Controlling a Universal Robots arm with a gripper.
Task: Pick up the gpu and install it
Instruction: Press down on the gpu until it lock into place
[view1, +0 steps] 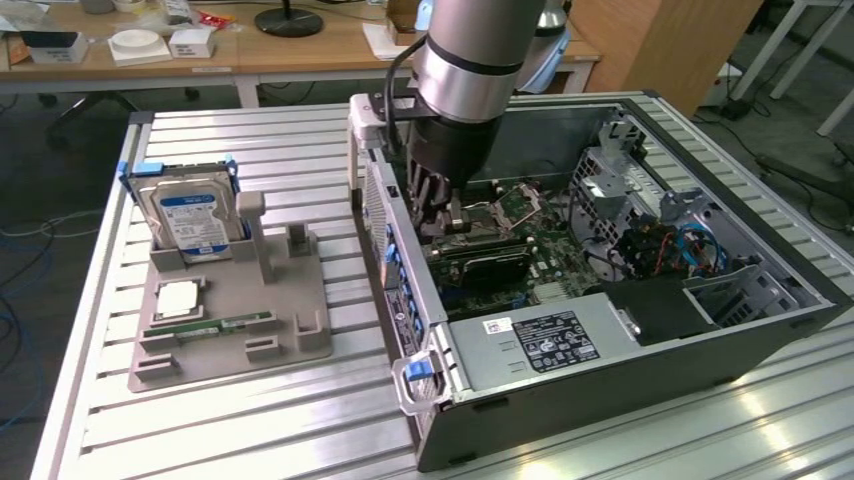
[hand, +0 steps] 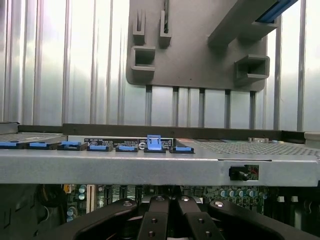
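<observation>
The gpu (view1: 483, 262) shows as a dark, flat oblong with a black face, lying low inside the open computer case (view1: 641, 350) near the middle of the exterior view, directly over the green motherboard (view1: 541, 275). It sits just under the pincer (view1: 447, 225). The pincer reaches down into the case from the upper middle of the frame, its fingers drawn narrow together. Whether they pinch the card or not cannot be told. The arm's thick silver-and-black wrist hangs well above the card. The case's tall side wall with its row of blue clips (hand: 154, 143) stands close beside the pincer. A power supply (view1: 547, 340) with a white label fills the case's lower part, and drive cages and blue cables crowd the exterior view's right. Towards the exterior view's left, well apart from the case, a grey holder (view1: 267, 300) rests on the ribbed metal table (view1: 267, 420). It carries an upright hard drive (view1: 194, 220) and a small square CPU chip (view1: 180, 298).
</observation>
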